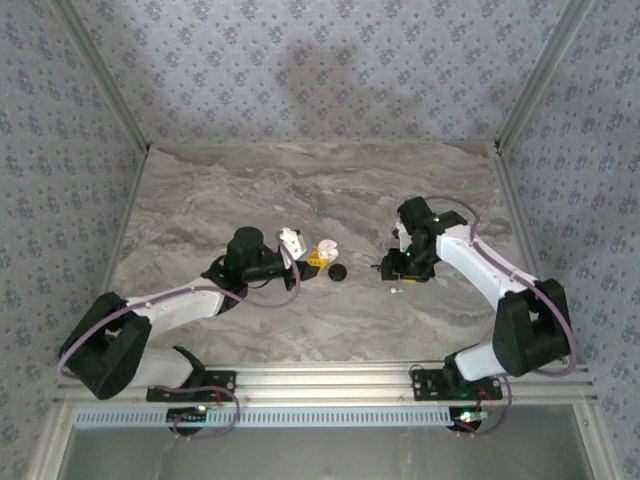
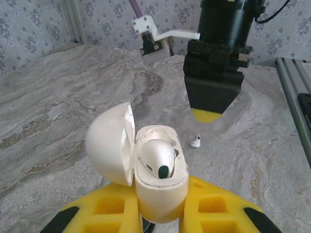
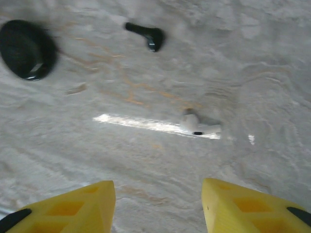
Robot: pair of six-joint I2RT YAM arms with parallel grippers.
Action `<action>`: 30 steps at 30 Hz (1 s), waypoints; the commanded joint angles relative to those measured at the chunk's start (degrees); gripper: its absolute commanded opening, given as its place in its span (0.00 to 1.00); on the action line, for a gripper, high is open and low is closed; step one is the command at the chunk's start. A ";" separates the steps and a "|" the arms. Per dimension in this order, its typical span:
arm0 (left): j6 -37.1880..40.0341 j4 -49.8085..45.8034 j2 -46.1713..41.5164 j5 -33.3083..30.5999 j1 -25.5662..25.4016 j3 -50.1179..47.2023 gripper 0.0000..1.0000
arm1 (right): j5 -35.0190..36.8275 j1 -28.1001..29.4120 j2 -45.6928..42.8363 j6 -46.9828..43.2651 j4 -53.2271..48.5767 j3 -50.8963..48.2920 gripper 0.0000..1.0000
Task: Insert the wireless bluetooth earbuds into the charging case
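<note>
My left gripper (image 2: 160, 218) is shut on the charging case (image 2: 163, 187), a small white puck held above the table with its lid (image 2: 109, 143) swung open to the left. One white earbud (image 2: 158, 158) sits in the case's well. The other earbud (image 3: 199, 125) lies loose on the marble, also visible beyond the case (image 2: 195, 142) and near the right arm (image 1: 397, 291). My right gripper (image 3: 158, 204) hovers just short of that earbud, its yellow fingers (image 3: 243, 208) spread apart with nothing between them. From above, the case (image 1: 326, 250) is at the left gripper (image 1: 316, 257), and the right gripper (image 1: 395, 268) is to its right.
A black round disc (image 3: 26, 48) and a black earbud (image 3: 146, 35) lie on the marble beyond the white earbud. The disc (image 1: 338, 272) rests between the two grippers. Patterned walls and metal rails enclose the table (image 1: 300, 190); its back half is bare marble.
</note>
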 commanded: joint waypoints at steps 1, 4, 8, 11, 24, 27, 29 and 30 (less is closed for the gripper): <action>1.05 -0.36 -1.13 0.20 -0.26 -0.28 0.05 | 2.44 -2.77 1.49 -2.08 0.51 -1.75 0.55; 0.97 -0.69 -0.45 0.16 -0.21 -0.02 0.05 | 1.16 -4.98 3.51 -2.96 2.58 -2.98 0.57; 0.76 -0.67 -0.44 -0.48 -0.27 -0.17 0.05 | 0.31 -6.47 5.64 -3.34 4.06 -3.75 0.59; 0.87 -0.63 -0.49 -0.54 -0.20 -0.18 0.05 | 0.04 -6.88 7.13 -3.11 4.97 -4.34 0.61; 1.33 -1.55 -1.54 -0.80 -0.24 -0.28 0.05 | -0.70 -6.53 6.11 0.75 2.81 -7.32 0.61; 1.29 -1.54 -1.65 -0.75 -0.19 -0.28 0.05 | -1.90 -6.19 4.41 1.98 2.07 -8.08 0.61; 1.29 -1.54 -1.70 -0.71 -0.17 -0.28 0.05 | -3.07 -5.66 3.52 2.65 1.79 -8.47 0.60; 1.32 -1.50 -1.74 -0.71 -0.19 -0.33 0.05 | -3.60 -5.32 3.09 2.96 1.54 -8.67 0.60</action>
